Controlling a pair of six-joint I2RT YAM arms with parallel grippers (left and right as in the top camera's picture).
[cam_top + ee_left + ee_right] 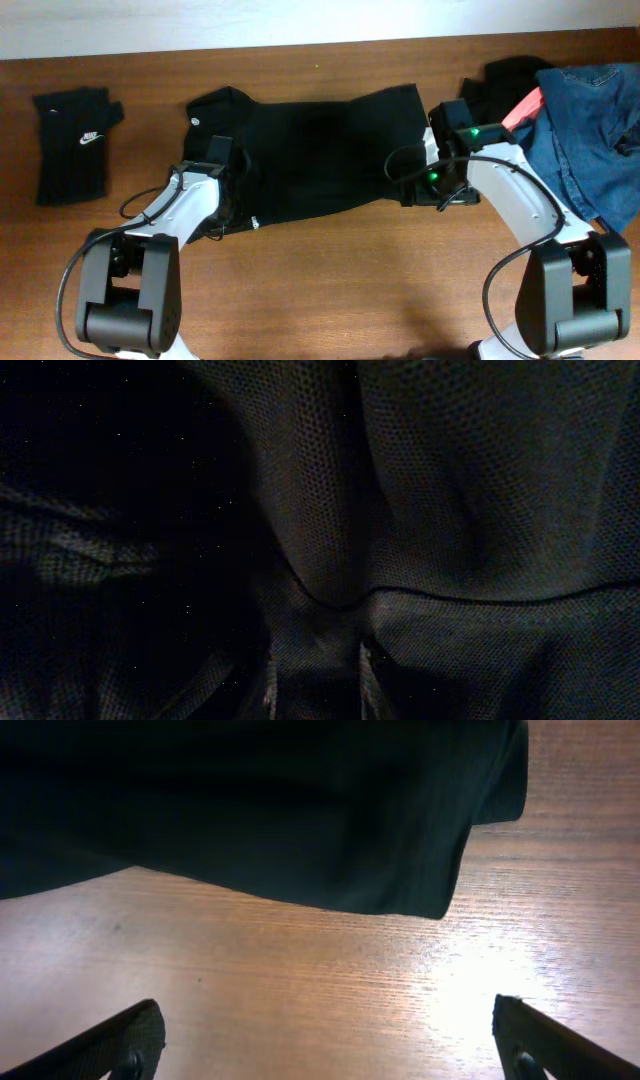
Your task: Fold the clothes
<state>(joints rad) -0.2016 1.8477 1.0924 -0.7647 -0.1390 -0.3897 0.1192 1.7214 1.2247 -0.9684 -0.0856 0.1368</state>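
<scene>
Wooden table [330, 290] is showing bare, open room along its near edge. Across the middle the black shirt [320, 150] is lying spread flat. The denim piece [590, 120] is heaping at the right edge, with the coral-pink piece [525, 105] poking out beside it. The folded swoosh-marked piece [75, 140] is sitting well apart, far left. The right gripper [325, 1045] is hovering, jaws spread wide, over bare wood just beside the shirt's corner. The left gripper [318, 690] is pressing into the shirt's left edge; too dark to tell whether it is pinching cloth.

The whole table [330, 290] is seen straight down from overhead, both arms [190, 203] included. The left wrist view is jammed right against the black shirt [420, 490], so only weave gets shown. The right wrist view is held low over the wood, facing a shirt edge also caught overhead.
</scene>
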